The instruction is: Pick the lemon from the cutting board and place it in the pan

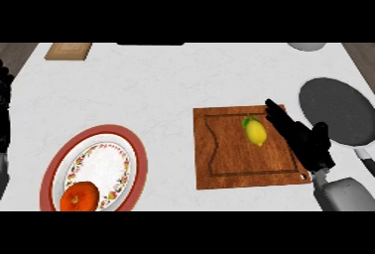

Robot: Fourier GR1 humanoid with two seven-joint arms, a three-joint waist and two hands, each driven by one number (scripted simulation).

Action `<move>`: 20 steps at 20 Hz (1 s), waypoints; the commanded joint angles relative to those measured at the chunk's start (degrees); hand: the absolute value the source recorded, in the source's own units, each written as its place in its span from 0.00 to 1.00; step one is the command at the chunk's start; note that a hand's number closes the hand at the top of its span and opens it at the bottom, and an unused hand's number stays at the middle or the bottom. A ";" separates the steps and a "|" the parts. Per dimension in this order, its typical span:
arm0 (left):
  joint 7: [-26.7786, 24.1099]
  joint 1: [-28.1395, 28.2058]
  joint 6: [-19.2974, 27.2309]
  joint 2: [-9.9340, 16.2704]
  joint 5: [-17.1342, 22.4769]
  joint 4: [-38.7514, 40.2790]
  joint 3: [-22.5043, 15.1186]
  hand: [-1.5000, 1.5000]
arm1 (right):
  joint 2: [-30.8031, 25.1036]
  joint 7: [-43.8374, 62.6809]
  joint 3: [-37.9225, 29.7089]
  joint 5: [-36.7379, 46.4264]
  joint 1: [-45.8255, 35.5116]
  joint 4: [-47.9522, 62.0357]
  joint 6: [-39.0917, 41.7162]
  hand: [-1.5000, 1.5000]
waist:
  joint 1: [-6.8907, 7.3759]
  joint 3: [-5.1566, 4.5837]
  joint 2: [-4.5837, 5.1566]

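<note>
A yellow lemon (256, 132) with a green leaf lies on the upper right part of the brown wooden cutting board (227, 163). My right hand (304, 140) is just right of the lemon, fingers straight and pointing up-left along the board's right edge, open and holding nothing. The dark grey pan (338, 109) sits to the right of the board, its handle (365, 158) running down toward the lower right. At the far left edge my left hand (4, 114) shows only as a dark shape.
A red-rimmed patterned plate (102, 163) at lower left carries an orange fruit (79, 196). A small wooden block (69, 50) lies at the back left, and a grey rounded object (307, 46) at the back right.
</note>
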 commanded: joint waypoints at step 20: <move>6.80 15.79 -4.68 -22.63 14.05 1.23 -8.30 0.50 | 8.07 1.19 7.89 52.45 12.58 -11.78 -45.10 0.00 | -0.35 0.34 1.45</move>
